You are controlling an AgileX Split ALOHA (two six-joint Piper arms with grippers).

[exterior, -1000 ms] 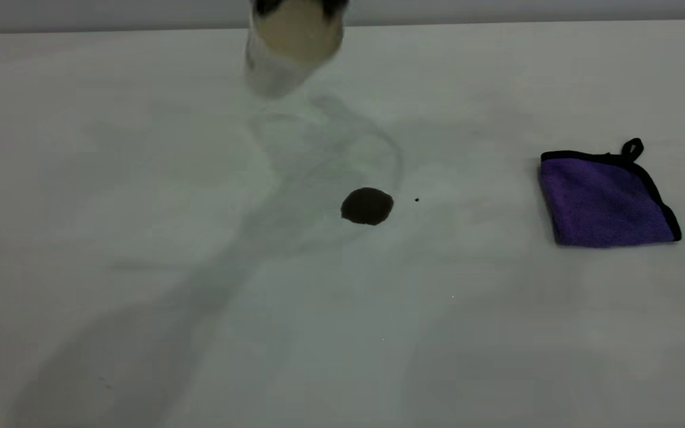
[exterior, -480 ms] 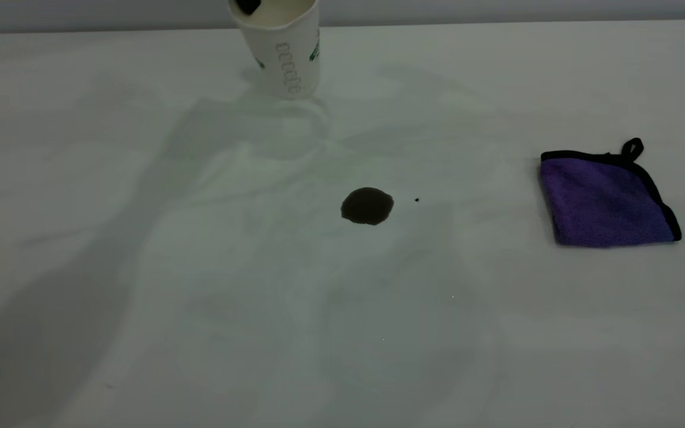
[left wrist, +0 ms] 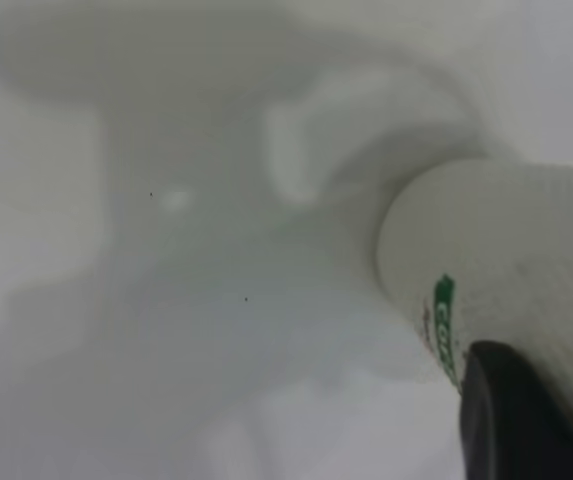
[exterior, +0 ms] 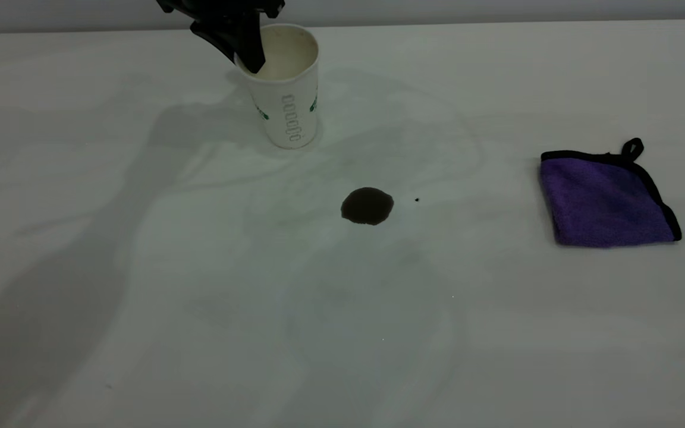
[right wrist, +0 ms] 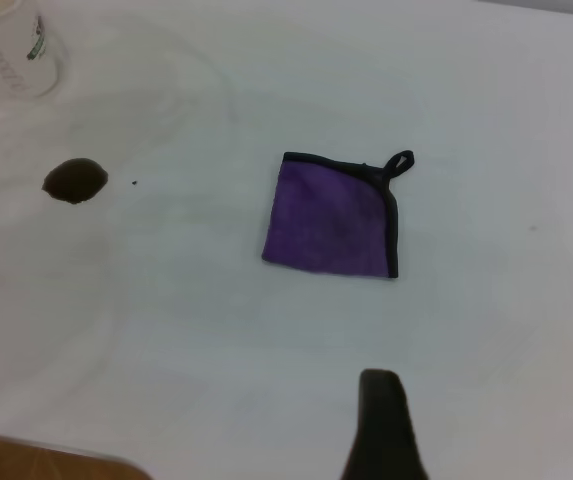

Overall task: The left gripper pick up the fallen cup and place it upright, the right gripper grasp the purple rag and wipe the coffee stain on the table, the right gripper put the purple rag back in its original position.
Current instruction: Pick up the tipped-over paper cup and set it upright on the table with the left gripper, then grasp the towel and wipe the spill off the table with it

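The cup (exterior: 286,95) is positioned upright on the table (exterior: 140,297), at the far side, beyond the coffee stain (exterior: 367,206). The cup's rim is being released by the left gripper (exterior: 246,56) (one dark finger inside the mouth, the other outside the wall). The purple rag (exterior: 607,199) is laid flat, well apart from the stain, on the right. The right gripper (right wrist: 381,425) is held above the table near the rag; its opening cannot be determined from the single finger visible.
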